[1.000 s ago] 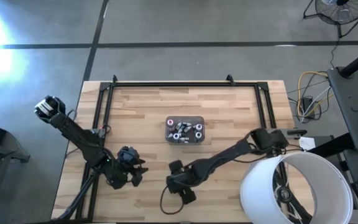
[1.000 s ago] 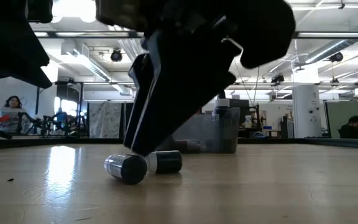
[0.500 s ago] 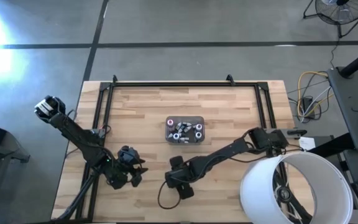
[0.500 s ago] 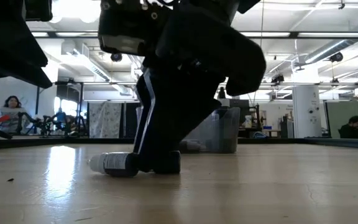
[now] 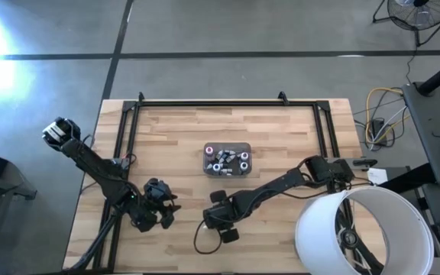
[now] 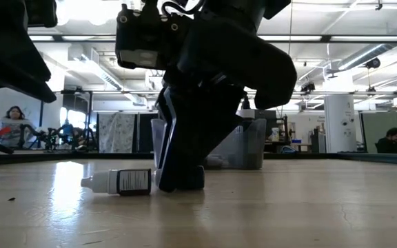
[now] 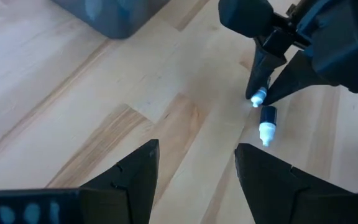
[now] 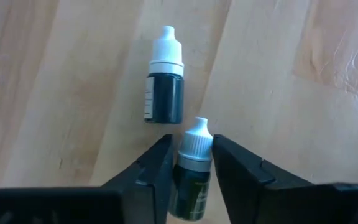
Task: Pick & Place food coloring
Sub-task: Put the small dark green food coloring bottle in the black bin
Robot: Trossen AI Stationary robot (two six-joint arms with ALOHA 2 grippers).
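Note:
Two small food coloring bottles with dark bodies and white caps lie on the wooden table, near its front middle. One bottle lies free on its side. The other bottle sits between the fingers of my right gripper, which stands down at the table top and is shut on it. In the low view the gripper hides most of this bottle. My left gripper waits open a little to the left, above the table, with nothing between its fingers. My right gripper pinches the bottle by its white cap, between its two fingers, one on each side. The fingers come steeply from above. The cap points out past the fingertips. The bottle is still down at the table top.
A small grey tray with several more bottles stands at the table's middle. A large white round container sits off the near right corner. A black frame runs along the far edge and both sides.
My right gripper has come down to the table top and a little toward the far edge, over one bottle. The free bottle has turned about on the table: it showed its end before and now lies side-on, farther left, cap pointing left.

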